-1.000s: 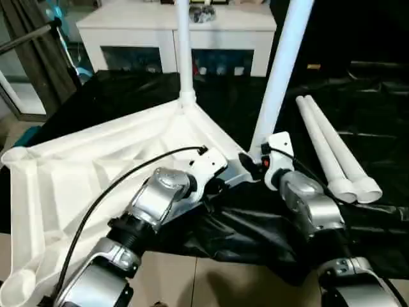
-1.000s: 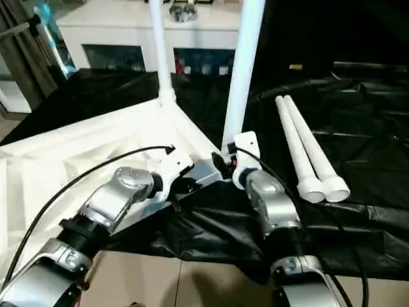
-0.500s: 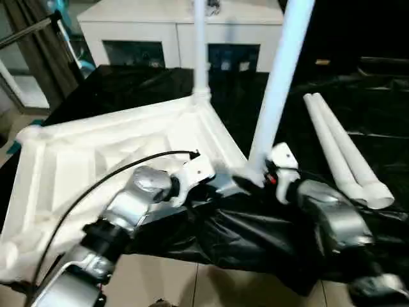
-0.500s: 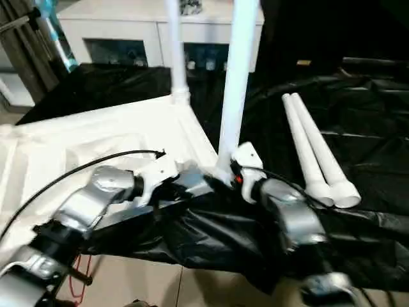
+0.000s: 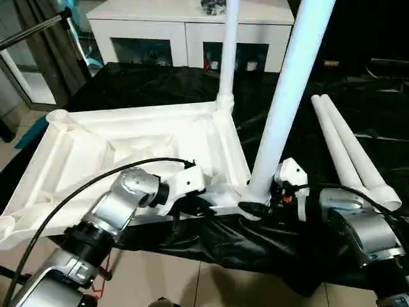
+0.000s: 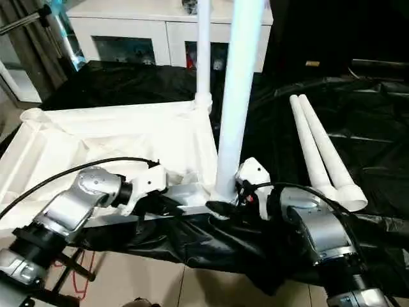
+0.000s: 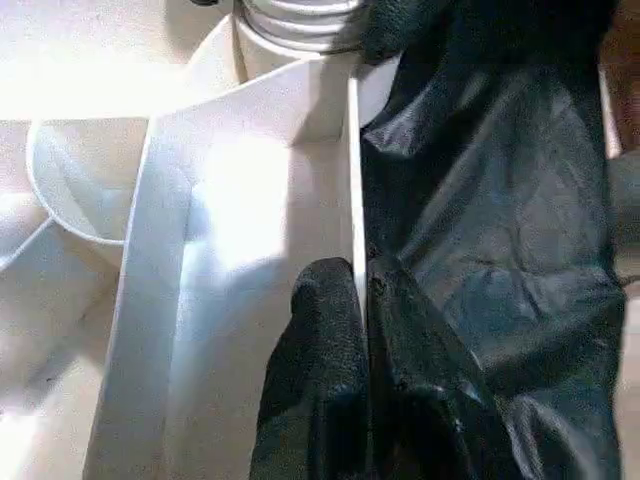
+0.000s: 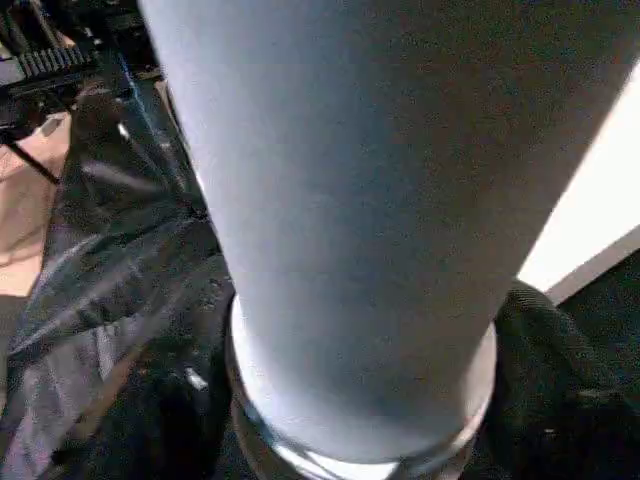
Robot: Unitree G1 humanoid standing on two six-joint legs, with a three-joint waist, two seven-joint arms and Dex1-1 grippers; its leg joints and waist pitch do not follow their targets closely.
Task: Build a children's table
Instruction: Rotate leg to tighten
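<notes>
The white ribbed plastic tabletop (image 5: 147, 137) has swung round on the black sheet (image 5: 358, 115). The left gripper (image 7: 365, 300) stays clenched on its rim; the right gripper (image 5: 255, 206) straddles the near upright tapered leg (image 5: 291, 96), grip uncertain, apparently seating it.

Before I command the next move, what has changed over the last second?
The tabletop has swung round on the black sheet, its corner with the near leg coming toward the robot. The left gripper stays pinched on the tabletop's rim; the right gripper stays at the near leg's base. The far leg remains socketed, and the two loose legs have not moved.
</notes>
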